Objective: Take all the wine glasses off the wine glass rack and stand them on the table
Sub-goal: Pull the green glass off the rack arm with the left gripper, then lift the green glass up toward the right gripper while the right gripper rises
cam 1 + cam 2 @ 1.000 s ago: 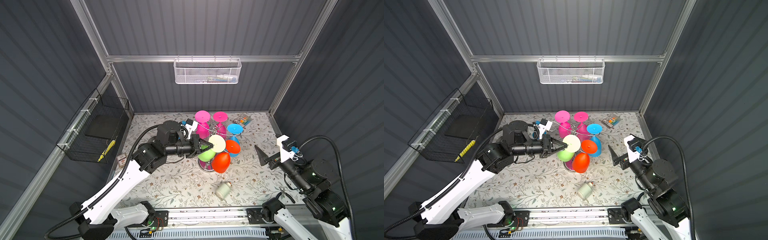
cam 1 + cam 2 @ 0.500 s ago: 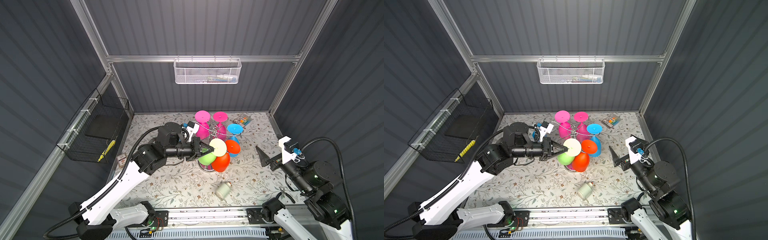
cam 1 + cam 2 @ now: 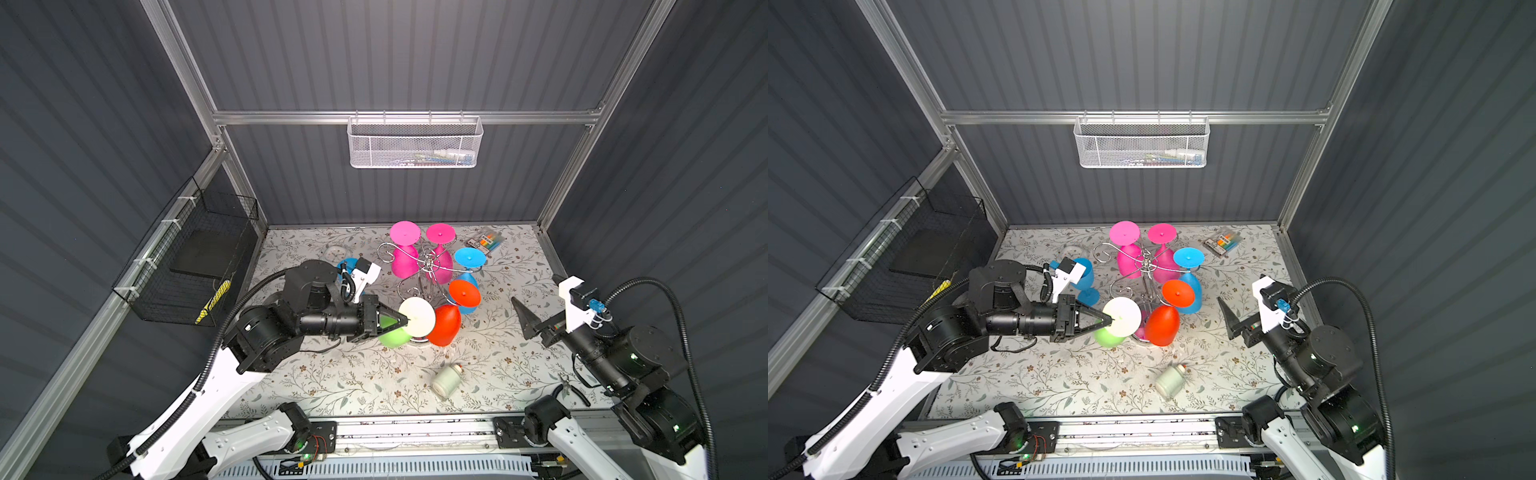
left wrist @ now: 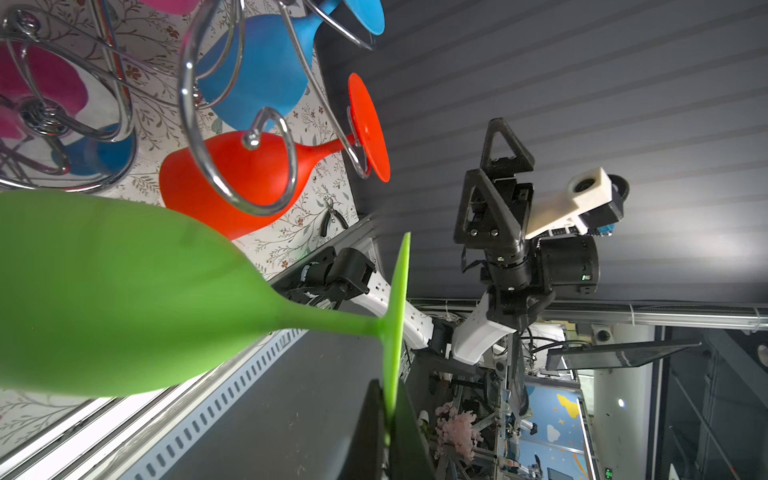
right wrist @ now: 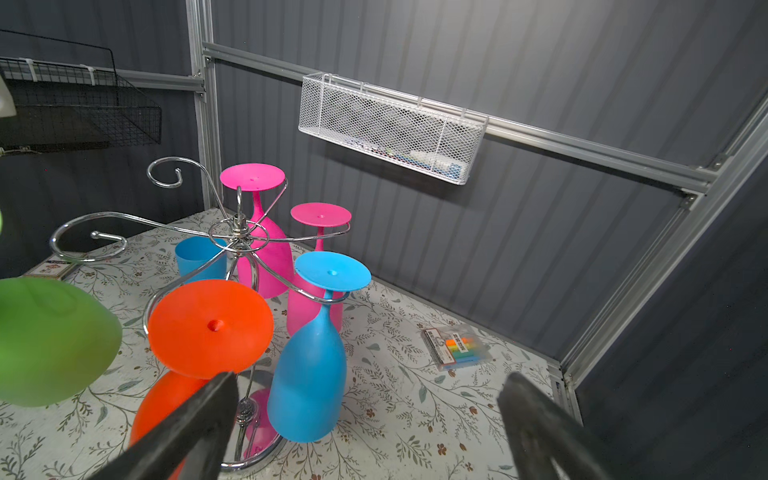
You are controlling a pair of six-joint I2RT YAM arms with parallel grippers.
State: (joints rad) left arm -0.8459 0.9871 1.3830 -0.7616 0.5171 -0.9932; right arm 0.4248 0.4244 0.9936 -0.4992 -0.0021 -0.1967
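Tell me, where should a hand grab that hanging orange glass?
Probably the edge of its flat foot, coming from outside, away from the rack post: the orange glass hangs bowl-down, stem hooked in a wire scroll, leaving that rim free.

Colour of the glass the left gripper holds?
A green wine glass, best seen in the left wrist view.

I can make out no readable text anywhere; the label on the marker pack (image 5: 457, 348) is too small and blurred.

White jar (image 3: 446, 380) lying on floral mat (image 3: 353, 384); marker pack (image 3: 487, 241) near back wall.
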